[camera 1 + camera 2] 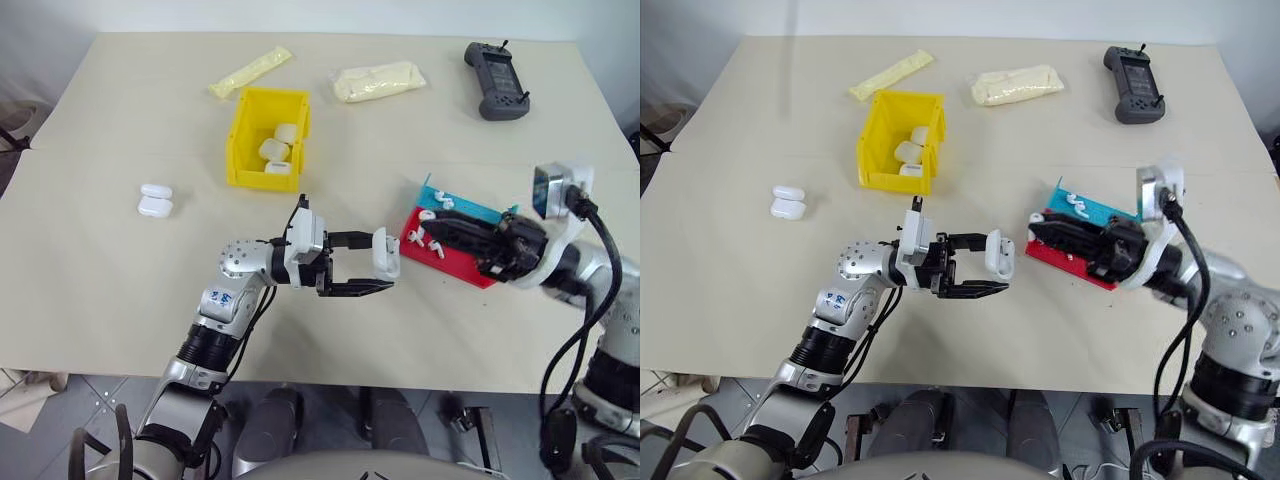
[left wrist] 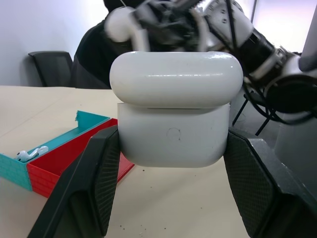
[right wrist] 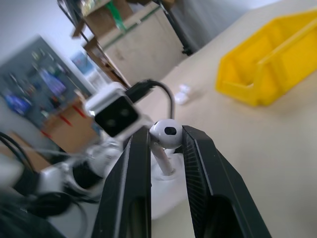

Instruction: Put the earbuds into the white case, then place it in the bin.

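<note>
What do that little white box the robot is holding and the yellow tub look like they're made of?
The white case looks like hard glossy plastic: smooth rounded corners with soft light reflections along its lid. The bin seems to be moulded plastic too, with a duller sheen, uniform bright yellow and thin stiff walls.

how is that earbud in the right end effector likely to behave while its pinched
The earbud looks glossy and rounded, so it could slip or twist between the right end effector's fingers. It is tiny, so probably very light. Its thin stem seems stiff.
</note>
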